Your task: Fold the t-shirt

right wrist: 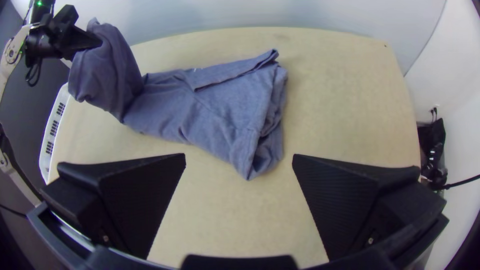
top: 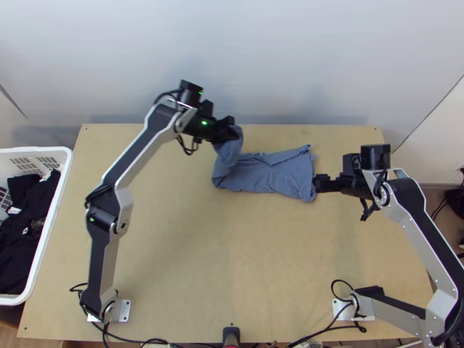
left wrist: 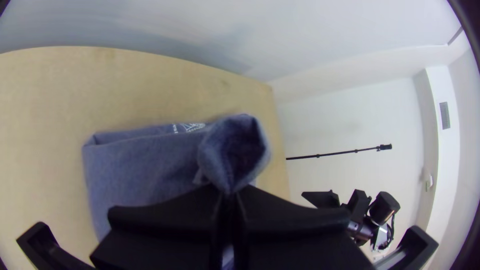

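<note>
Basket: at your far left, the white basket (top: 65, 174) holds dark clothes (top: 14, 255); the top view's edge cuts it off, so you can't make out single garments.
Left gripper: you have the left gripper (top: 229, 134) closed on the t-shirt's left end, lifting it off the table (top: 174, 261). The pinched cloth puffs into a hollow loop beyond the fingers; how much sits between them is hidden.
T-shirt: your blue-grey t-shirt (top: 269, 174) lies as a folded strip near the table's far edge. The raised end covers part of it from above, and you can't tell how many layers it has. A flap lies along its far side; white print peeks out there, too partial to make out.
Right end: you see loose, uneven layers, their inner folds in shadow.
Right gripper: the right gripper (top: 318, 183) is spread wide beside that end, with nothing gripped.
</note>
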